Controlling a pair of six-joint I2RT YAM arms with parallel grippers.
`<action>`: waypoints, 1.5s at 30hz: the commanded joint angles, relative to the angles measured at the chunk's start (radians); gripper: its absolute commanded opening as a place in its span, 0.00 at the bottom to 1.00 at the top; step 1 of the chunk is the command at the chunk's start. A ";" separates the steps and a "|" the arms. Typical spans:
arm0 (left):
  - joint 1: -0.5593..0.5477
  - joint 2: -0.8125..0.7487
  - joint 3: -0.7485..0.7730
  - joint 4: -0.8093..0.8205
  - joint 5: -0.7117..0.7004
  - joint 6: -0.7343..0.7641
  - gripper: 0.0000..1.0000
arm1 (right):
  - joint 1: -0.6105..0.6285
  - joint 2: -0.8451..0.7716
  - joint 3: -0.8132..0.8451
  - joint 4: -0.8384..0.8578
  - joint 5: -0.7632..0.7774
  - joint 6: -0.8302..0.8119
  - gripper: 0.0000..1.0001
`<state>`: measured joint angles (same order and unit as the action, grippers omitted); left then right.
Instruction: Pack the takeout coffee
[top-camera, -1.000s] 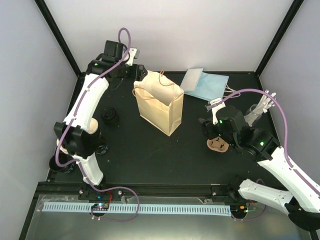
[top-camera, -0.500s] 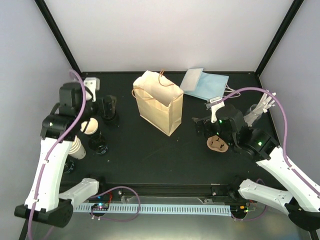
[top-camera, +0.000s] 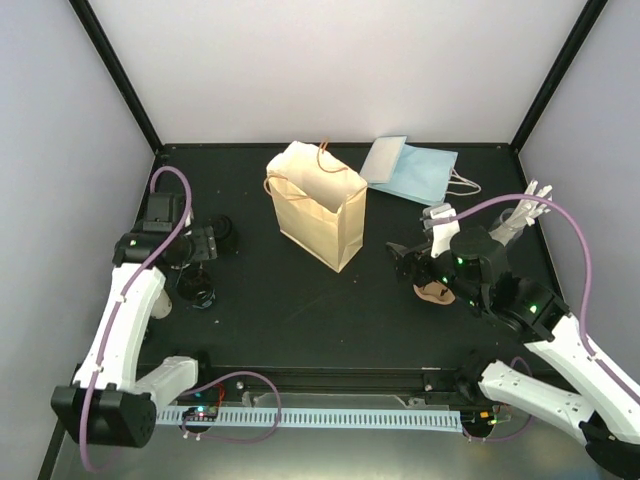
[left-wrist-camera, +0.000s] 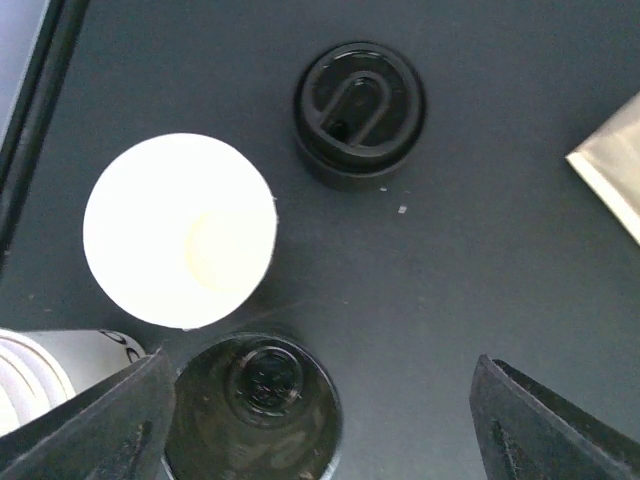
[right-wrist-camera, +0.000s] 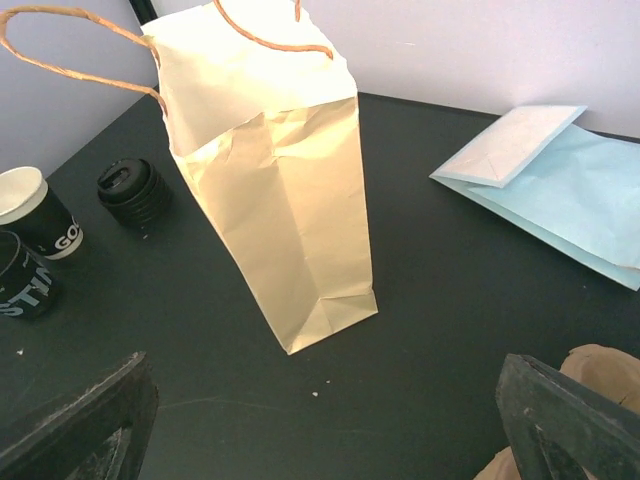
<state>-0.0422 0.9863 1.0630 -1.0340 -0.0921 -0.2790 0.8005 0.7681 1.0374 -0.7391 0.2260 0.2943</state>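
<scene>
The takeout coffee cups are at the left. A tan paper bag stands open at mid table. My left gripper is open above the cups at the left. A dark lidless cup sits just inside its left finger. Beyond that are an open white-lined cup and a stack of black lids. My right gripper is open and holds nothing. It hangs over bare table right of the bag's base.
A brown pulp cup carrier lies under the right arm. Light blue paper bags lie flat at the back right. A white ribbed object shows at the left wrist view's lower left. Black frame posts stand at the table's corners.
My left arm swung from the back left corner toward the near left, and its gripper now hangs over the cups. The right gripper shifted slightly nearer. Both grippers opened wider.
</scene>
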 joint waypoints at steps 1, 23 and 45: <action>0.021 0.103 0.018 0.047 -0.128 0.020 0.80 | -0.006 -0.023 0.004 0.024 -0.011 0.013 0.95; 0.041 0.494 0.107 0.048 -0.182 0.030 0.40 | -0.007 -0.066 -0.005 0.011 -0.007 -0.010 0.94; 0.052 0.406 0.216 -0.042 -0.222 0.011 0.02 | -0.007 -0.064 0.016 -0.022 -0.001 -0.007 0.93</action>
<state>0.0055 1.4567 1.1793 -1.0069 -0.2878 -0.2432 0.8005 0.7074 1.0355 -0.7494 0.2211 0.2905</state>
